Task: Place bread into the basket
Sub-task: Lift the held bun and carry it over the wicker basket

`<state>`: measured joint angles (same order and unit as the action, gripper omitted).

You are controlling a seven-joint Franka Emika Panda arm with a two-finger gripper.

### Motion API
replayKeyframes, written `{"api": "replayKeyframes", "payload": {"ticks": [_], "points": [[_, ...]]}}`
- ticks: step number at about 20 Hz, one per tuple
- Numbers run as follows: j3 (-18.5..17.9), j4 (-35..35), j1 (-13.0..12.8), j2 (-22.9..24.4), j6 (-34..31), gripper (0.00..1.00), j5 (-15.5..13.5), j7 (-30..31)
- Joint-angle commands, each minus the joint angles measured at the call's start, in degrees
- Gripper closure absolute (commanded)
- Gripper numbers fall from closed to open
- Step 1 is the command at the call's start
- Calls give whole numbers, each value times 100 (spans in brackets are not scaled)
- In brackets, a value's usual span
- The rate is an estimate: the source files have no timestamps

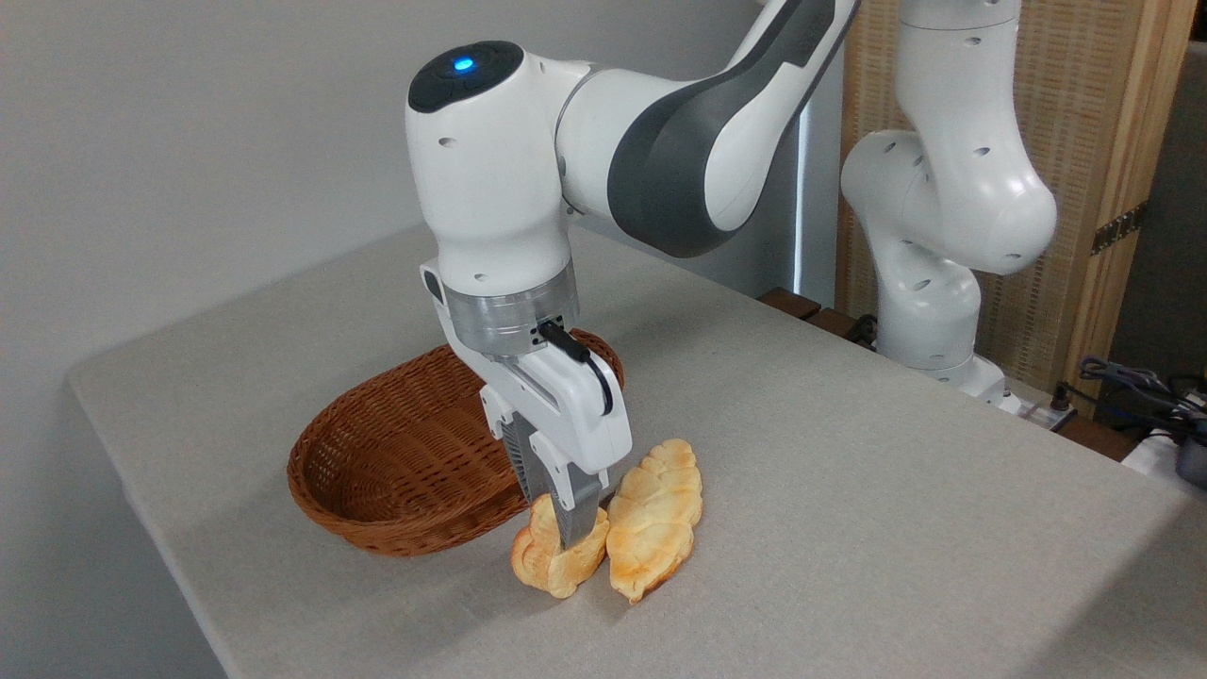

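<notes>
The bread (550, 563), a small lumpy golden-tan roll, lies on the grey table just in front of the basket (396, 453), a shallow oval of reddish-brown wicker with nothing visible in it. My gripper (552, 509) points straight down onto the roll. One ribbed grey finger (577, 517) presses its near side and the other finger (521, 467) stands at its far side, so the jaws look shut on the roll. The roll's underside still touches the table.
A longer braided loaf (655, 517) lies right against the roll on its right side. The table's (849, 490) left and front edges are close to the basket and the roll. The arm's white base (929, 311) stands at the back right, with cables (1132, 382) beyond it.
</notes>
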<state>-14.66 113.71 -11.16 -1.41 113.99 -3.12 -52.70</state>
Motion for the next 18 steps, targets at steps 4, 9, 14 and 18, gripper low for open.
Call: {"api": "replayKeyframes", "payload": {"ticks": [4, 9, 14, 18], "points": [[-55, 46, 0, 115, 115, 69, -13, -100], [-55, 28, 0, 123, 115, 69, -5, -100], [-55, -279, 9, 132, 115, 69, -75, -83], [-3, -455, 0, 211, 124, 69, -224, -74]]}}
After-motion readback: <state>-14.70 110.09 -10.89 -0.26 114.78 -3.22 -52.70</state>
